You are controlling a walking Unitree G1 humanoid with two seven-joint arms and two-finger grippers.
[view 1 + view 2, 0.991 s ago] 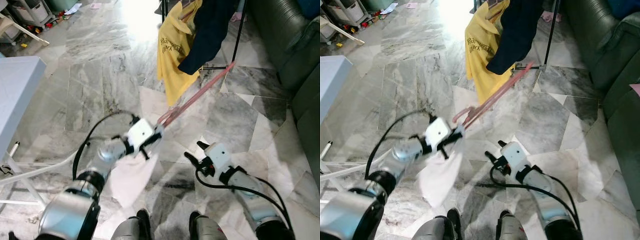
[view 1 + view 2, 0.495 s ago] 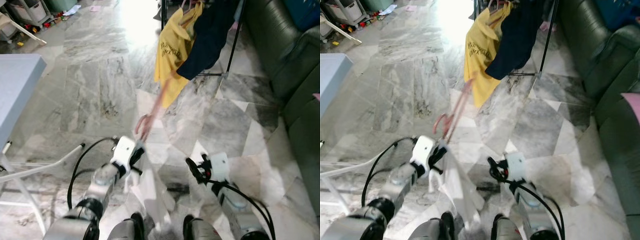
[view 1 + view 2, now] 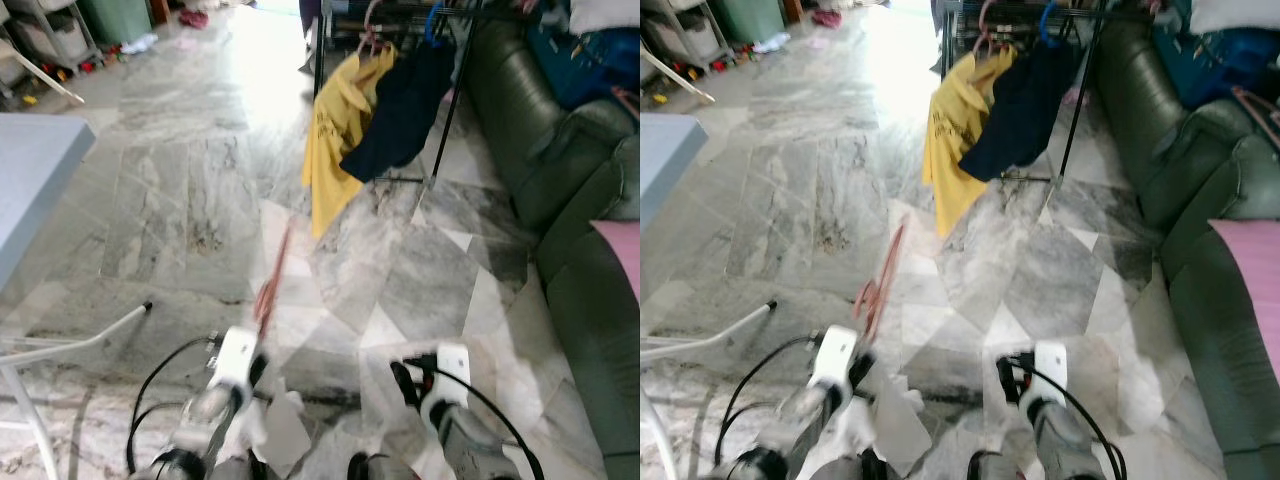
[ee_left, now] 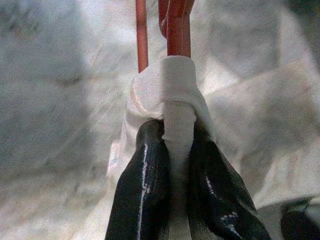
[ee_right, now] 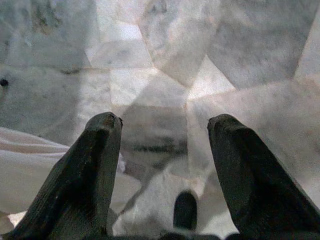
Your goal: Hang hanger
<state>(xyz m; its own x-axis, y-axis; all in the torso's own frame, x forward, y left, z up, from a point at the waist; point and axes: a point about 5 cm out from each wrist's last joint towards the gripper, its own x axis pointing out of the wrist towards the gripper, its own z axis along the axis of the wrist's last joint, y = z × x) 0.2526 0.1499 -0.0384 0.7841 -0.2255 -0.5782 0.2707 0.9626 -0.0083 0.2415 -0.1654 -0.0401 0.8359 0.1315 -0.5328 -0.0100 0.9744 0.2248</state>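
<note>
Near left, the left gripper has its jaws clamped on the white garment draped on the pink hanger, which points far toward the clothes rack with its yellow shirt. The right gripper hovers over the marble floor, jaws spread wide, holding nothing.

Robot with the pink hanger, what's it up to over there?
The robot is carrying a pink hanger with a white garment on it, pinched in its left gripper. Ahead stands a clothes rack holding a yellow shirt and a dark shirt, beside a dark green sofa. The right gripper is open above the marble floor. The hanger isn't hung yet.
</note>
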